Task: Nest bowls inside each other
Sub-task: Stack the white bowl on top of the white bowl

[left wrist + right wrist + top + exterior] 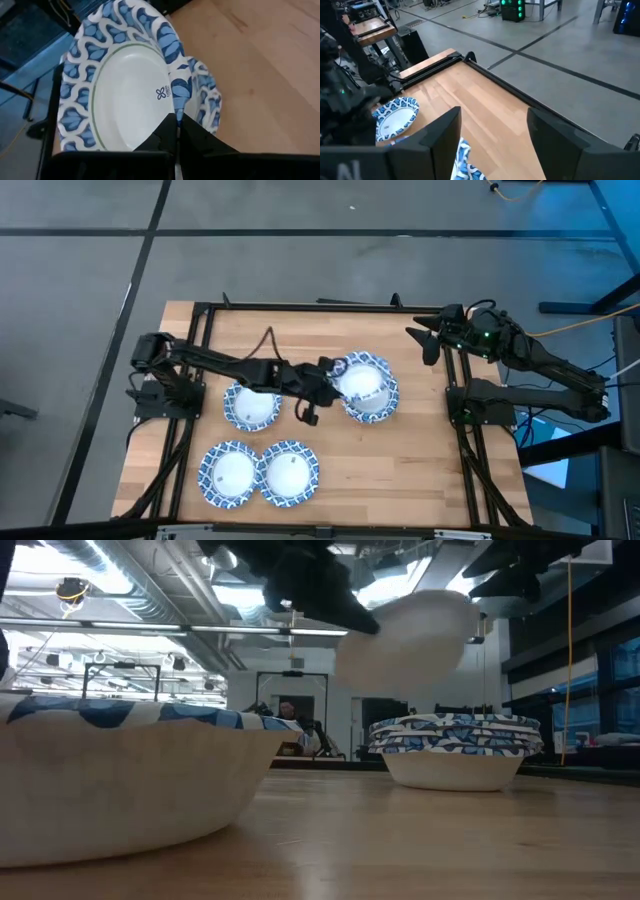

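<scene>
Pinching one blue-and-white patterned bowl (125, 85) by its rim, the left gripper (176, 131) holds it tilted above the nested stack (372, 402) at table centre; right gripper (492, 132) spread, at two o'clock.

held bowl (358, 383) above stack (381, 402) | three bowls (251, 406) left of stack

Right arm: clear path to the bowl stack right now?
Probably not. The left gripper holds a bowl by its rim right over the stack, covering it. The right gripper waits open at the far right edge.
</scene>
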Available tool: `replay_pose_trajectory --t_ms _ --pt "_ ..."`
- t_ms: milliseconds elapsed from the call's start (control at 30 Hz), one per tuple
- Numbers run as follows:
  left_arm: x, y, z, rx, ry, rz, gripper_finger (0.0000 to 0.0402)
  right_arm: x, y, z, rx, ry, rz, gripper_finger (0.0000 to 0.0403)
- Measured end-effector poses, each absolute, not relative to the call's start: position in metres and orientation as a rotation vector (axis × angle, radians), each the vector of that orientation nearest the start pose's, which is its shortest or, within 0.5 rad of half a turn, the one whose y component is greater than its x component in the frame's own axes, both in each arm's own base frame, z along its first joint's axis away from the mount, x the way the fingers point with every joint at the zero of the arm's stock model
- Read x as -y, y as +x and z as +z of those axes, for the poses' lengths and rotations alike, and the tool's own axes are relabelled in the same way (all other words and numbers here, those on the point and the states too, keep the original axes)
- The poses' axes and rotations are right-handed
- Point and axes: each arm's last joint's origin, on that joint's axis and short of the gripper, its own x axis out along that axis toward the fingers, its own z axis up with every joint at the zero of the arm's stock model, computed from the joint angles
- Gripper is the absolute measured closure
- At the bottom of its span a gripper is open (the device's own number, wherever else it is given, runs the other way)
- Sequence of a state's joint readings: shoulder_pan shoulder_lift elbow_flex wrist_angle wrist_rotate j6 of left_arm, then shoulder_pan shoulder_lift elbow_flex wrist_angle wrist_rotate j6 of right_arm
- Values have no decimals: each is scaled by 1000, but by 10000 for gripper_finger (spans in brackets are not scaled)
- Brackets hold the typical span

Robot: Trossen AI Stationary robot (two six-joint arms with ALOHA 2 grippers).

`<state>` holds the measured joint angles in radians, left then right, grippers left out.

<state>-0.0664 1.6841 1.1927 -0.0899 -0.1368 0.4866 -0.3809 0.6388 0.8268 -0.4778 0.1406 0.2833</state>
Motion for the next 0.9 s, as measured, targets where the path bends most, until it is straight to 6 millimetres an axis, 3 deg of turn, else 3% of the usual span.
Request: replay_pose_trajectory --t_ms 333,533,900 --pt "29 412 224 -645 563 -99 401 52 119 336 -233 343 -561 175" --pt "29 413 206 -723 542 -112 401 52 118 335 -239 347 -563 175" --pt "31 412 206 -721 472 -104 365 51 118 333 -265 343 -564 175"
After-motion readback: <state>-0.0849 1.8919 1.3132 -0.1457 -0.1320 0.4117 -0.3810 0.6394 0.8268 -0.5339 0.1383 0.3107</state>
